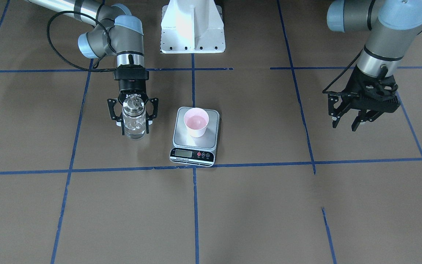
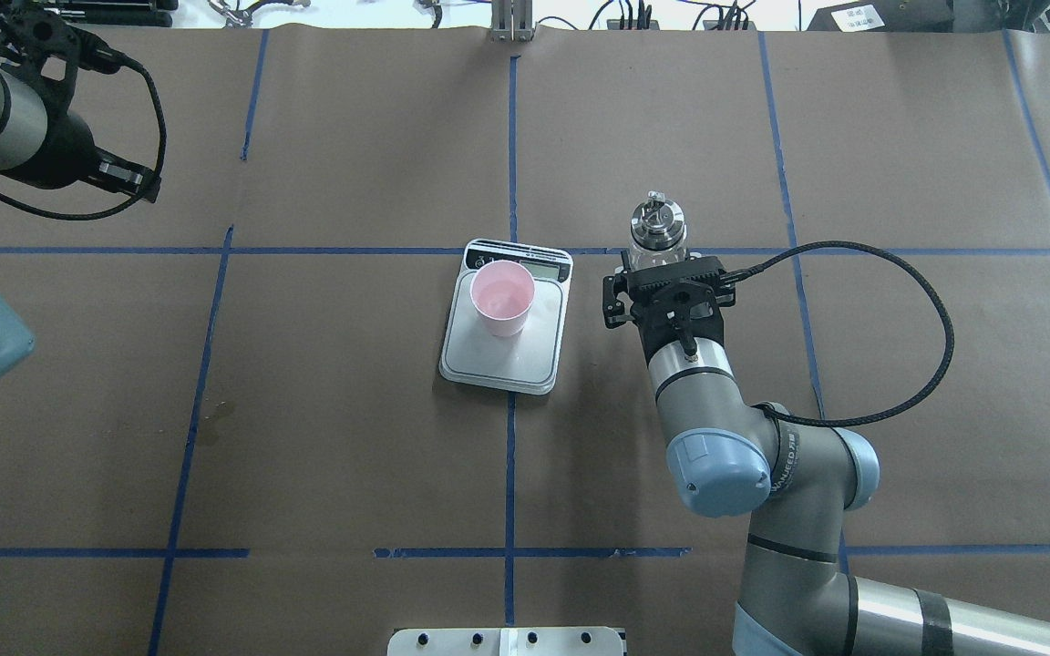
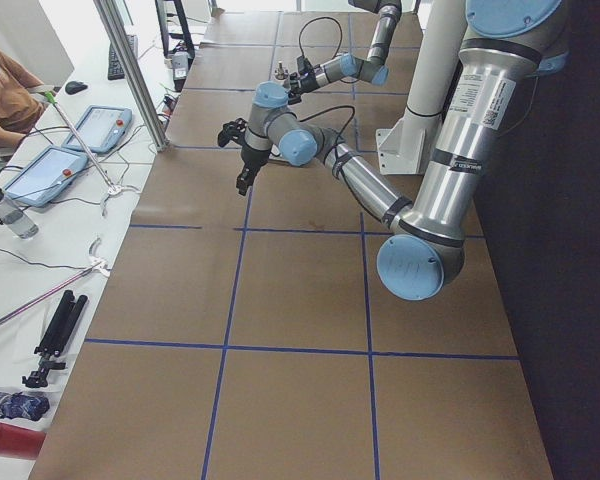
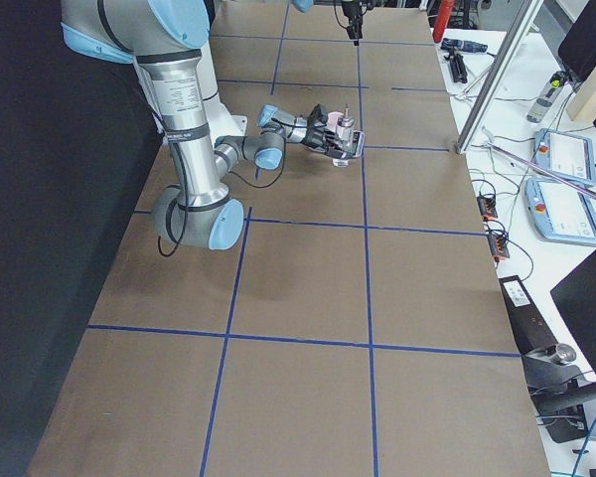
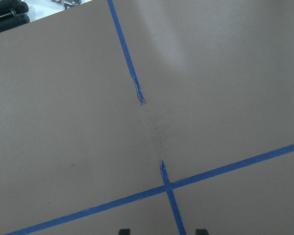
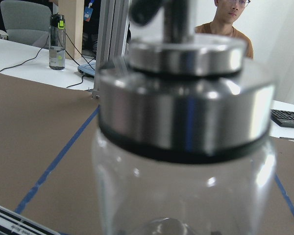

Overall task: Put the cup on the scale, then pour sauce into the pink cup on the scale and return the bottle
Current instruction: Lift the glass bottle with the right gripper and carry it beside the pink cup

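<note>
The pink cup (image 1: 195,123) stands upright on the silver-grey scale (image 1: 211,135), whose black display strip faces away from the robot. The cup also shows in the overhead view (image 2: 502,296) on the scale (image 2: 507,360). My right gripper (image 1: 135,124) is shut on the clear glass bottle (image 1: 134,110), upright, metal cap on top, beside the scale above the table. The overhead view shows the bottle (image 2: 657,232) just beyond the gripper (image 2: 666,273). The bottle fills the right wrist view (image 6: 186,161). My left gripper (image 1: 346,123) is open and empty, raised far from the scale.
The white robot base mount (image 1: 192,27) is behind the scale. Blue tape lines cross the brown table cover. A person (image 6: 230,10) sits past the table's far edge, with a water bottle (image 6: 57,41) on the bench there.
</note>
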Controlling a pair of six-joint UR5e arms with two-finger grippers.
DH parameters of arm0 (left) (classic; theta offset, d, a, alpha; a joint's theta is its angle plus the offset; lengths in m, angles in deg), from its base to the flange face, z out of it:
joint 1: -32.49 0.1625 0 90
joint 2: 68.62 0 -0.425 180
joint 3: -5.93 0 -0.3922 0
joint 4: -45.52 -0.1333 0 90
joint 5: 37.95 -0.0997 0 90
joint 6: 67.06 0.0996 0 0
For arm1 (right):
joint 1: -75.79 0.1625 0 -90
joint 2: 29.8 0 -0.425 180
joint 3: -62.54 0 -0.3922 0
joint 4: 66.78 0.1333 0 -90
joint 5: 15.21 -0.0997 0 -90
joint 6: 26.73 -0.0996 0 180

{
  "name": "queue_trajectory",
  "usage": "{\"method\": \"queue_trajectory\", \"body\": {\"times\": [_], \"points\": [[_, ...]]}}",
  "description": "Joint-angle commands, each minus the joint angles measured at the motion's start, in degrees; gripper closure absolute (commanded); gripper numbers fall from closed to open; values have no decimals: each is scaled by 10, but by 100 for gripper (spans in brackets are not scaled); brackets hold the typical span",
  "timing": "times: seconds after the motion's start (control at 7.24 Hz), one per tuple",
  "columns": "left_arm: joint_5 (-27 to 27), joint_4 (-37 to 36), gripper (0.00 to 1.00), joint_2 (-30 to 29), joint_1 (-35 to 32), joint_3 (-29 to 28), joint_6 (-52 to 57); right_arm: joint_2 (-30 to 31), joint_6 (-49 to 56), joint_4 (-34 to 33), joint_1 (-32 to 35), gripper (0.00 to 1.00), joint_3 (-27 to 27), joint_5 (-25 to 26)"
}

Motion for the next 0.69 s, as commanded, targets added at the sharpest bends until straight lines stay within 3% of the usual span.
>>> {"method": "queue_trajectory", "body": {"times": [0.0, 0.28, 0.55], "points": [[1, 0, 46, 1, -4, 4, 2, -50, 3, -104, -2, 100, 2, -15], [1, 0, 46, 6, -5, 5, 6, -55, 10, -131, -4, 100, 1, -22], [2, -1, 46, 6, -10, 8, 15, -73, 17, -221, -2, 100, 3, -16]]}}
